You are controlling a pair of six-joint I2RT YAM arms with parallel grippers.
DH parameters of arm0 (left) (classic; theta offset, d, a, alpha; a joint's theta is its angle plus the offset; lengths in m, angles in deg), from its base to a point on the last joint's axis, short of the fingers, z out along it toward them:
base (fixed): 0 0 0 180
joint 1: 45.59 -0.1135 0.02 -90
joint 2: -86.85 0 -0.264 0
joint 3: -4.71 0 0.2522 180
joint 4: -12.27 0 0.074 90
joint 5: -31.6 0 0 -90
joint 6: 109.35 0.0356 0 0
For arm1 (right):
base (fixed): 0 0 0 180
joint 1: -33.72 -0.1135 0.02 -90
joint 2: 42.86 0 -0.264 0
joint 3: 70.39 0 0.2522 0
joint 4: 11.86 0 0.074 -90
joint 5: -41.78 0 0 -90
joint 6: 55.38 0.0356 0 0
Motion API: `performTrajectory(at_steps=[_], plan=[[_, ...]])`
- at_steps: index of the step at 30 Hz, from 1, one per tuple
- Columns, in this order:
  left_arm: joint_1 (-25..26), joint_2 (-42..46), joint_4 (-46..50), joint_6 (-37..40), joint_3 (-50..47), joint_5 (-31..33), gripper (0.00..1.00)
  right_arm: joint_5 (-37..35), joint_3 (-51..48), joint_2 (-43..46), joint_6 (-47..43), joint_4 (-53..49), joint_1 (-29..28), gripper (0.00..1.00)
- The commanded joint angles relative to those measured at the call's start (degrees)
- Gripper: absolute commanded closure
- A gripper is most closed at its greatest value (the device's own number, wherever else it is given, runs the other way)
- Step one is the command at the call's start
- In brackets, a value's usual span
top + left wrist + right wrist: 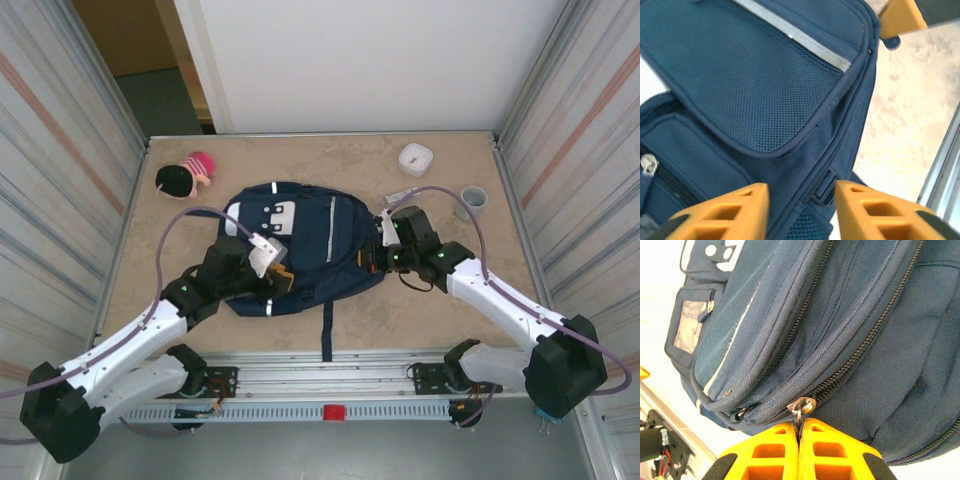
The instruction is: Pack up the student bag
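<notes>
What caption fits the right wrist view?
Right gripper shut on the zipper pull of the navy backpack.

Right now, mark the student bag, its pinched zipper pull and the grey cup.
student bag [310, 240], top external view, on its navy front panel.
zipper pull [803, 404], right wrist view, on the metal ring.
grey cup [468, 210], top external view, on its outer wall.

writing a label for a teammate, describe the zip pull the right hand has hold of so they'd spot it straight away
Find the navy student bag mid-table and go to its right side, where the right hand meets the zip tracks. The silver ring pull is pinched between the orange fingers; the other pull, on the neighbouring track, is untouched.
</notes>
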Motion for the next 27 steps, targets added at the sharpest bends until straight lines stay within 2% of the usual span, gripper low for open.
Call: performTrajectory(at_steps=[1,2,3,6,10,13,16,20,23,27], plan=[[-0.2,4.7,5.1,-20.4,-1.7,9.7,0.44,3.7,-0.4,-0.3,-0.5,0.4,-2.0,1.0],[-0.3,5.7,9.3,-26.6,-1.7,14.2,0.38,3.4,-0.3,-0.3,-0.2,0.2,-3.0,1.0],[-0.5,6.9,12.6,-30.1,-1.6,16.1,0.37,2.8,-0.1,-0.3,0.1,-0.3,-4.2,1.0],[-1.7,9.3,20.2,-39.3,-2.5,19.3,0.36,0.4,0.0,-0.4,1.6,-0.5,-8.6,1.0],[-3.1,11.4,22.7,-46.9,-6.0,18.6,0.34,-2.1,0.0,-1.1,4.6,0.1,-14.0,1.0],[-3.2,12.3,19.8,-50.0,-9.5,19.7,0.34,-3.5,0.0,-2.1,6.9,1.7,-18.7,1.0],[-4.3,11.9,12.1,-51.0,-12.7,21.3,0.35,-3.3,0.8,-4.7,9.1,3.6,-22.9,1.0],[-11.3,7.5,-0.3,-50.4,-14.0,18.7,0.39,-2.3,2.9,-9.6,11.4,7.4,-28.0,1.0],[-16.1,1.2,-4.9,-46.4,-10.5,15.6,0.39,-2.0,5.6,-13.7,11.7,9.4,-30.6,1.0],[-19.5,-9.5,-6.6,-40.9,-3.0,10.9,0.38,-1.2,11.1,-20.1,11.4,10.6,-31.8,1.0]])
